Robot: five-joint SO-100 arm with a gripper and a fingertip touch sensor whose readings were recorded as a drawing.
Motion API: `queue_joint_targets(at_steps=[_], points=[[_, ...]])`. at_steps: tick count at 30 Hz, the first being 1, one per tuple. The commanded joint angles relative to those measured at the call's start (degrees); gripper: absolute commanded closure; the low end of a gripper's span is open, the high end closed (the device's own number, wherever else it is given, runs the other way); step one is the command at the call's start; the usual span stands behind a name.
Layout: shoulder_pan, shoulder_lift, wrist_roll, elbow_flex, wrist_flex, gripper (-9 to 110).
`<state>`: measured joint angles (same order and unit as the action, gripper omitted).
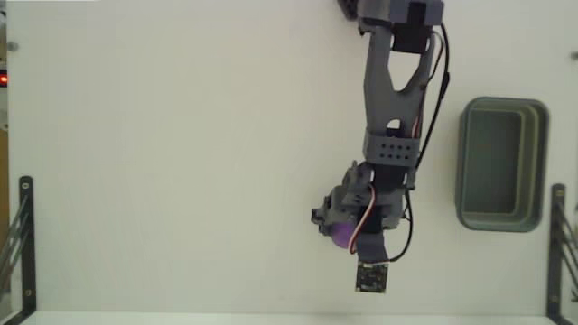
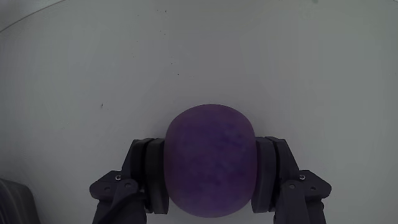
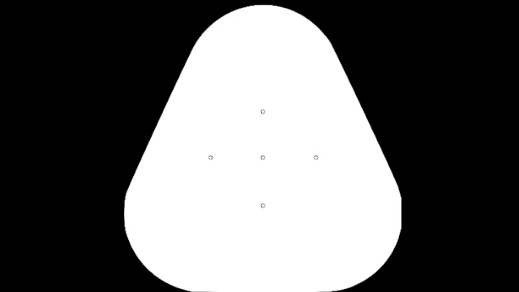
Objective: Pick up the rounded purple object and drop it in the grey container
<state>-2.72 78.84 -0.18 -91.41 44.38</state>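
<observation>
The rounded purple object (image 2: 210, 158) is a matte violet ball that fills the lower middle of the wrist view, pressed between the two dark fingers (image 2: 146, 168) of my gripper (image 2: 210, 146). In the fixed view only a sliver of the ball (image 1: 341, 236) shows under the gripper (image 1: 339, 230), which is shut on it low in the picture, right of centre. The grey container (image 1: 545, 167) is a rectangular grey-green tub at the right edge of the fixed view, well to the right of the gripper, with a darker inside.
A white table (image 1: 163, 162) spreads to the left in the fixed view. Black metal brackets (image 1: 20, 239) stand at its lower left and another bracket (image 1: 558, 244) at the lower right, just below the tub. The arm (image 1: 393, 90) reaches down from the top.
</observation>
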Motion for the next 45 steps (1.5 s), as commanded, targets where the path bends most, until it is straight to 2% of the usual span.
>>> queue_joint_targets(at_steps=[1, 45], points=[[-0.56, 1.78, 0.18, -0.24, -1.01, 29], [-0.56, 1.78, 0.18, -0.24, -1.01, 40]])
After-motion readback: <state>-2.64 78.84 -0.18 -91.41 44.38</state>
